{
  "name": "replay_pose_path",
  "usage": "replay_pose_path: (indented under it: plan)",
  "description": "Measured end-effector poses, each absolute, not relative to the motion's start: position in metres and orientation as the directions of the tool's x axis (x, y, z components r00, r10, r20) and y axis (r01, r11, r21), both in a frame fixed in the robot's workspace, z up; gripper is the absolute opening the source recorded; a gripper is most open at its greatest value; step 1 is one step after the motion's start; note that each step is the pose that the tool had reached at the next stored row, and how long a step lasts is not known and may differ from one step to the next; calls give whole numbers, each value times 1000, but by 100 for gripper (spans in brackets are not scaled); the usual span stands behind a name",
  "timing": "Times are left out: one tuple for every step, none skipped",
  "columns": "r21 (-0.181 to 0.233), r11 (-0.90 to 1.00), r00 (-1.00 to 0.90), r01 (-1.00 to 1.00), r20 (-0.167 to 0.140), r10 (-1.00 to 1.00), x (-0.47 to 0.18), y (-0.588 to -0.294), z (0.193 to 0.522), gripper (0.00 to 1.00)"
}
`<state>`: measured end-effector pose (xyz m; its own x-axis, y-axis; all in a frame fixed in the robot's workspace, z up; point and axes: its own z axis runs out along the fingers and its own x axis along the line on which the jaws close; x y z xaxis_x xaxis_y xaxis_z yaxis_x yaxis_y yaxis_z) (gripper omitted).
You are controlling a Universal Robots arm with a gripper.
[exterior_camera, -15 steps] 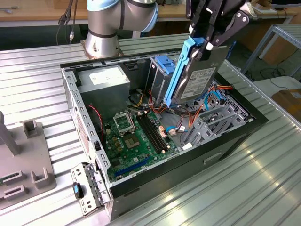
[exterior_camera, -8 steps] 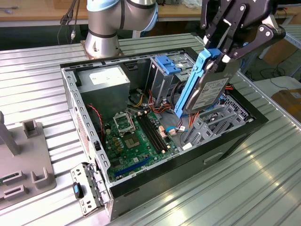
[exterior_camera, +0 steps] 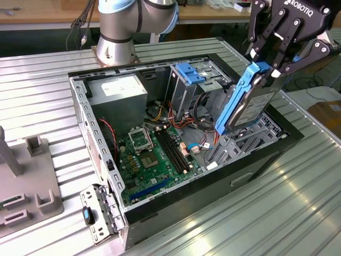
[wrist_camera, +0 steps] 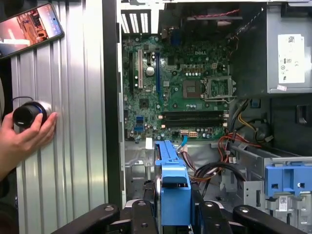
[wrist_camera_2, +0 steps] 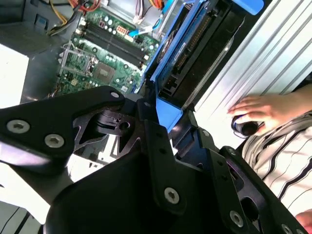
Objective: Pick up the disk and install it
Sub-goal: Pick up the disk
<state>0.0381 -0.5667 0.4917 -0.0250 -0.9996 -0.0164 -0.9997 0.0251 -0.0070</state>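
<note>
Disk (exterior_camera: pixel 254 105) pinched at upper end by gripper (exterior_camera: pixel 269 69); hung tilted above computer case (exterior_camera: pixel 80 106), long axis slanting down toward it.

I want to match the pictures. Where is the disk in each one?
Exterior view: the disk hangs tilted in the hand, above the open computer case on the exterior view's right.
Second wrist view: the disk sticks out from the hand, beside the motherboard.
First wrist view: the disk is edge-on, blue rail facing the camera, gripped by the hand.
Shared landmark: the green motherboard.
</note>
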Motion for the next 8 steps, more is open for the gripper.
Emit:
replay_pose_path:
  plan:
    - [-7,25,-25,-1000,-16,-1000,43,-567,491,36]
    - [-7,25,-25,-1000,-16,-1000,48,-567,491,36]
    - [-7,25,-25,-1000,-16,-1000,52,-567,490,36]
    - [-7,25,-25,-1000,-16,-1000,56,-567,489,36]
    - [-7,25,-25,-1000,-16,-1000,60,-567,488,36]
    - [-7,25,-25,-1000,-16,-1000,61,-567,488,36]
    - [-7,25,-25,-1000,-16,-1000,61,-567,488,36]
    - [-7,25,-25,-1000,-16,-1000,61,-567,487,36]
